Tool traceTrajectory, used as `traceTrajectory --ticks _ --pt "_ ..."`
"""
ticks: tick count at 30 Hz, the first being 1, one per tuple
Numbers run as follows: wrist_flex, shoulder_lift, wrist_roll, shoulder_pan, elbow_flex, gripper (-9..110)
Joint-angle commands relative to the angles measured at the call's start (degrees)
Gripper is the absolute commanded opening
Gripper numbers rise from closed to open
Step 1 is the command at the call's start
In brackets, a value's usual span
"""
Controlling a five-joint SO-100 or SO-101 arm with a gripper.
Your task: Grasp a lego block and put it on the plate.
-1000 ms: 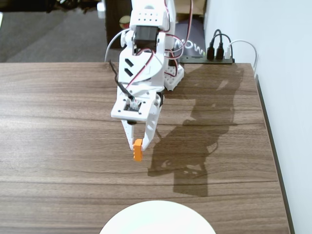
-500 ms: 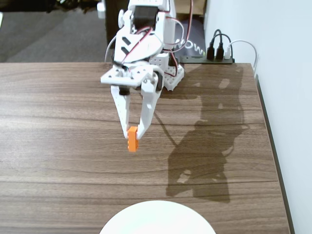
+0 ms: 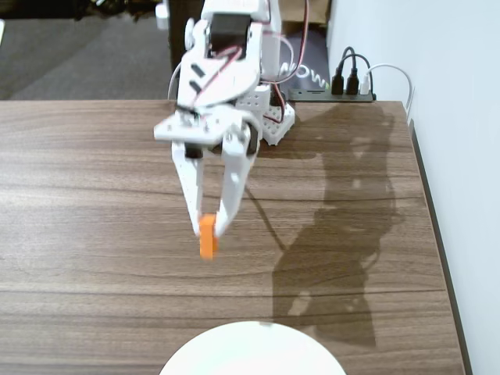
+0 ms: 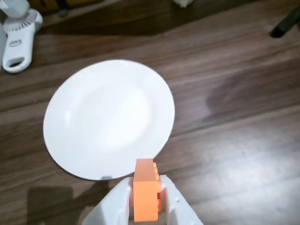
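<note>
Gripper [image 3: 209, 232] is clamped on the lego block [image 3: 207, 237], two white fingers [image 3: 187, 187] pinching it near their tips so most of the orange body hangs clear below, in the air above the table [image 3: 78, 195]; its shadow falls off toward 4 o'clock in the fixed view, which fits it being off the wood. The wrist view gives the same: block [image 4: 146, 190] stands upright between the fingers, studs on the face turned toward 3 o'clock, pinched across its narrow sides, probably because that is the span the jaws close on best. Plate [image 3: 251, 349] sits at 6 o'clock from the block in the fixed view, only its top arc in frame, a strip of bare wood between them. In the wrist view the plate [image 4: 84, 117] is whole and empty, at 11 o'clock from the block, its near rim just above the block's top edge. My read: carry phase, grasp done, release not yet. Next move needs more reach toward the plate centre before opening; dropping now risks clipping the rim. A white object [image 4: 18, 37] at 10 o'clock in the wrist view is well clear of the path.
</note>
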Motion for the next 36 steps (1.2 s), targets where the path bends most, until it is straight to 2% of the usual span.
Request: traceTrajectory --ticks 1,12,19,36 --pt "-2.81 -3.69 -0.18 -0.79 -4.75 2" --pt "-5.19 -20.13 0.53 -3.87 -17.4 2" --pt "-2.64 -31.29 1.14 -5.36 -27.07 2" --pt "-0.88 -42.71 1.49 -4.48 -34.8 1"
